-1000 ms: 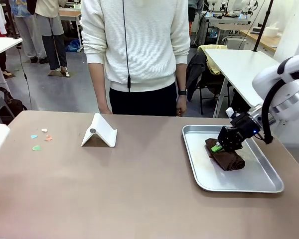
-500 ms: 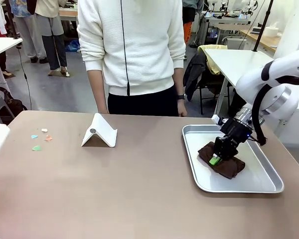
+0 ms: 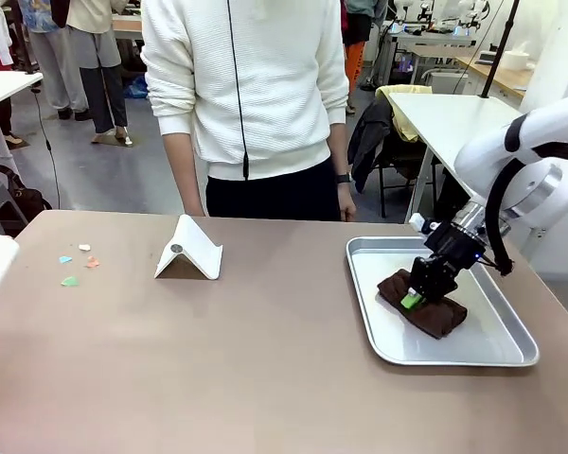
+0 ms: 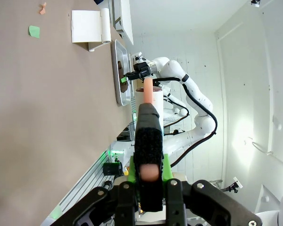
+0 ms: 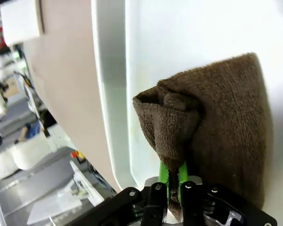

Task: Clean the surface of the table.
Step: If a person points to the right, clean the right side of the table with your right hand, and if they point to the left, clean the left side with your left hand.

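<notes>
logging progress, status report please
Right gripper shut on brown cloth in tray. Left gripper shut. Coloured scraps on table. White stand between tray and scraps.

I saw the table [image 3: 265, 369] as a broad, level rectangle with a smooth, matte taupe-brown top. It ran across the whole front view, side to side. A few small coloured scraps [image 3: 76, 265] lay on its far-left part, loosely scattered.

Brown cloth [image 3: 437, 320] in metal tray [image 3: 497, 333]; white stand [image 3: 189, 251]; coloured scraps [image 3: 69, 281].
</notes>
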Tool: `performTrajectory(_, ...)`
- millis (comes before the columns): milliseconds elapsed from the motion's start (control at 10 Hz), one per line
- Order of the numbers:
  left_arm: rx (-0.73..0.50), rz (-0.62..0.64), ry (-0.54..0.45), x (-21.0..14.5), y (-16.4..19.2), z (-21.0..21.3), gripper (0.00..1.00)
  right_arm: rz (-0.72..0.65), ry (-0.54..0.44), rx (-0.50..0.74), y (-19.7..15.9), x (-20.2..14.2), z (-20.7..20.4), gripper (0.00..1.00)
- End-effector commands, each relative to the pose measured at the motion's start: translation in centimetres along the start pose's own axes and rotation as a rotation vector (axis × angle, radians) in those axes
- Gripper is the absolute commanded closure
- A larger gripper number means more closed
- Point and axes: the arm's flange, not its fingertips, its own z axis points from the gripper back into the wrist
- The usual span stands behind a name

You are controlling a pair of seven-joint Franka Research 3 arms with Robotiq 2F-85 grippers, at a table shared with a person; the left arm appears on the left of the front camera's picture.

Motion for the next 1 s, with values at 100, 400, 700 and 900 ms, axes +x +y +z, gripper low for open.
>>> performTrajectory(100, 0.003, -0.005, 0.006, -0.2, -0.5, 0.0, 1.0, -0.121, -0.267, 0.104, -1.2, 0.2, 1.1, 0.92)
performTrajectory(400, 0.003, -0.005, 0.006, -0.2, -0.5, 0.0, 1.0, -0.279, -0.465, 0.162, -1.8, 0.3, 3.1, 0.92)
performTrajectory(700, 0.003, -0.005, 0.006, -0.2, -0.5, 0.0, 1.0, -0.343, -0.443, 0.105, -2.8, -0.2, 4.4, 0.92)
performTrajectory(900, 0.003, -0.005, 0.006, -0.2, -0.5, 0.0, 1.0, -0.342, -0.427, -0.009, -3.6, -0.8, 5.1, 0.92)
